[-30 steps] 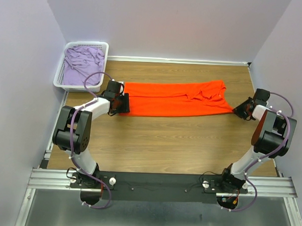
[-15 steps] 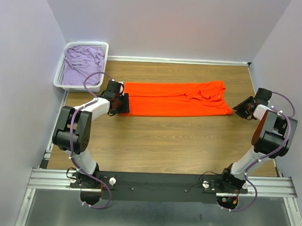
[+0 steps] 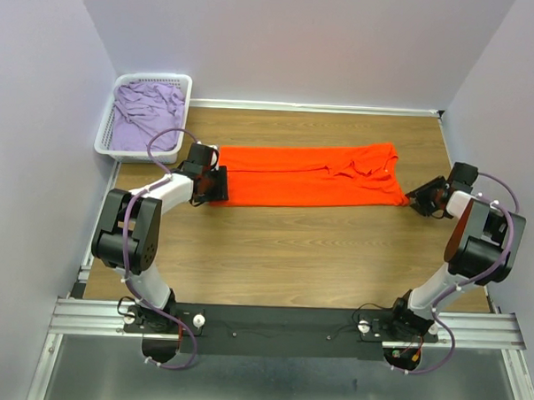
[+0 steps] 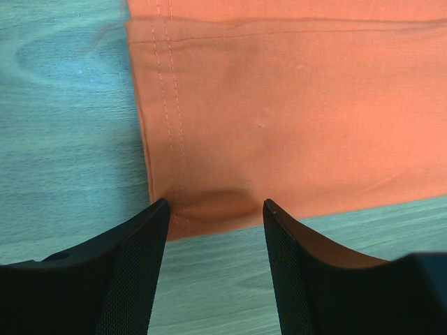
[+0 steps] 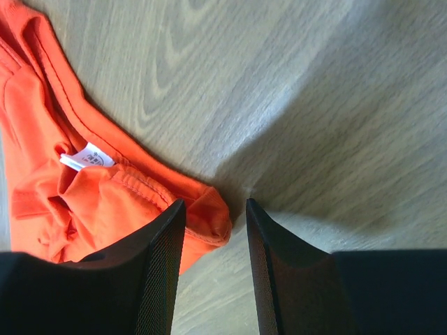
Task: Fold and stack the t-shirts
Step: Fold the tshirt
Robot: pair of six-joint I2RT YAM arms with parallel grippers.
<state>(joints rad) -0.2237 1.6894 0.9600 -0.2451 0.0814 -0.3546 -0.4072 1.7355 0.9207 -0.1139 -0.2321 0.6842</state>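
Your left gripper [image 4: 213,230] and right gripper [image 5: 215,230], both open and empty, straddled the limp, light orange t-shirt's [image 3: 308,175] end corners, likely its best holds.

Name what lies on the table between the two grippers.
The orange t-shirt, folded into a long strip, spans from the left gripper to the right gripper; the top external view shows it.

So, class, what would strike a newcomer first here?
The bright orange t-shirt, laid as a long band across the wooden table, with the left gripper at its hem end and the right gripper at its collar end. Far left, a white basket holds the lilac t-shirt.
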